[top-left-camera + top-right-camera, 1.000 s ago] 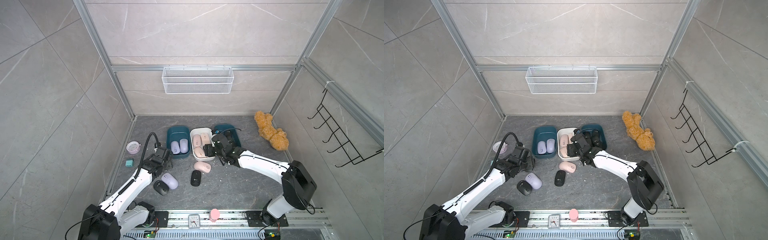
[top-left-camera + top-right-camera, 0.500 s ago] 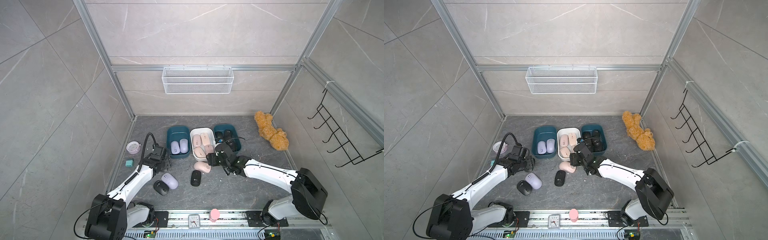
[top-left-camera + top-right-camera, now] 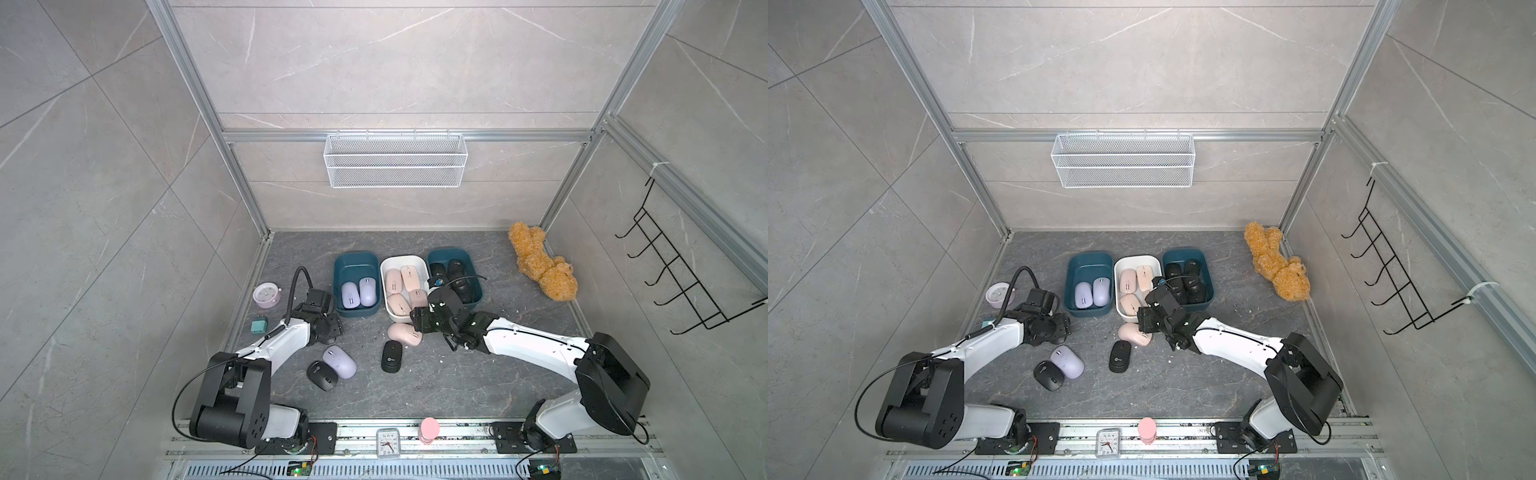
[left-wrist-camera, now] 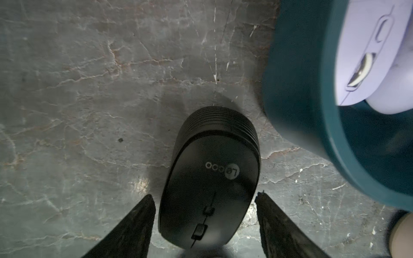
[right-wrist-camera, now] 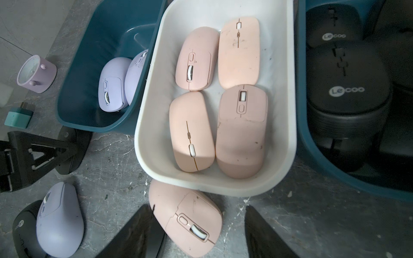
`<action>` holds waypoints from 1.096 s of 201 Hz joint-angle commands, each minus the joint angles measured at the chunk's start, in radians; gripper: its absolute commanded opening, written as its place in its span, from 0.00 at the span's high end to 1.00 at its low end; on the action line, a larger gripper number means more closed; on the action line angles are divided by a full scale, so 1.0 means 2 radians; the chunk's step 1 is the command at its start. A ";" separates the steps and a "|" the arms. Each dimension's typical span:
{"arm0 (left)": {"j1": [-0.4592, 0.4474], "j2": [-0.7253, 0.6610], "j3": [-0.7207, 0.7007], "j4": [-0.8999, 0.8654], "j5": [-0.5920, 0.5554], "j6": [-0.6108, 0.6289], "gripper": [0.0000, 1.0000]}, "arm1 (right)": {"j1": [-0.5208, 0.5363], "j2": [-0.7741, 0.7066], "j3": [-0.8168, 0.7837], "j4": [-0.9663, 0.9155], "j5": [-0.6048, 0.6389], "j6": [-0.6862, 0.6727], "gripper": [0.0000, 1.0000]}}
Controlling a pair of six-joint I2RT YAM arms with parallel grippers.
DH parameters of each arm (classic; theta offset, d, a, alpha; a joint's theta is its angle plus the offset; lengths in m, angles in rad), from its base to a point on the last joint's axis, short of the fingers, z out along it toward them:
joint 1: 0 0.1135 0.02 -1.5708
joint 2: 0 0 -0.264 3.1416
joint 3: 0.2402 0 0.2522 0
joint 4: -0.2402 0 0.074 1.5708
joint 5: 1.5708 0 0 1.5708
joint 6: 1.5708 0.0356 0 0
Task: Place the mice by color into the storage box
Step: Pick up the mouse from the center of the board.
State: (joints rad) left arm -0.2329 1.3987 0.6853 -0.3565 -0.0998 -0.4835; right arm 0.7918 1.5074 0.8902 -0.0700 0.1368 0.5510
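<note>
Three storage boxes stand side by side: a teal box [image 3: 355,254] with two lavender mice, a white box [image 3: 403,258] with several pink mice, and a teal box [image 3: 451,251] with black mice. My left gripper [image 4: 204,195] is open astride a black mouse [image 4: 212,178] on the floor, with a gap on both sides; in both top views the gripper [image 3: 330,328] hides this mouse. My right gripper [image 5: 198,207] is open around a pink mouse [image 5: 187,219] just in front of the white box. Loose on the floor lie a black mouse [image 3: 391,356], a lavender mouse [image 3: 340,361] and another black mouse [image 3: 322,375].
A lavender alarm clock [image 3: 265,295] and a teal block [image 3: 258,325] sit by the left wall. A brown teddy bear [image 3: 540,266] lies at the back right. A wire basket [image 3: 395,160] hangs on the back wall. A small clock [image 3: 387,442] and a pink cylinder [image 3: 429,430] stand on the front rail.
My right gripper has come back from over the white box to the pink mouse on the floor. My left gripper's jaws have opened wider and the arm has shifted slightly.
</note>
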 commanded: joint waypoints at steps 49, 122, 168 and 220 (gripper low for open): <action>0.003 0.029 0.030 0.007 0.014 0.020 0.28 | 0.003 0.010 0.014 -0.002 0.004 0.002 0.32; 0.003 0.055 0.061 -0.027 0.023 0.019 0.30 | 0.003 0.015 0.015 -0.001 -0.006 0.008 0.32; 0.003 0.065 0.074 -0.049 0.024 0.017 0.31 | 0.003 0.017 0.016 0.001 -0.011 0.012 0.33; 0.001 0.062 0.082 -0.072 0.020 0.014 0.32 | 0.003 0.019 0.019 0.002 -0.013 0.016 0.32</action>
State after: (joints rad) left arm -0.2302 1.5280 0.8101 -0.4469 -0.0677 -0.4652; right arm 0.7918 1.5307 0.8997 -0.0704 0.1165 0.5663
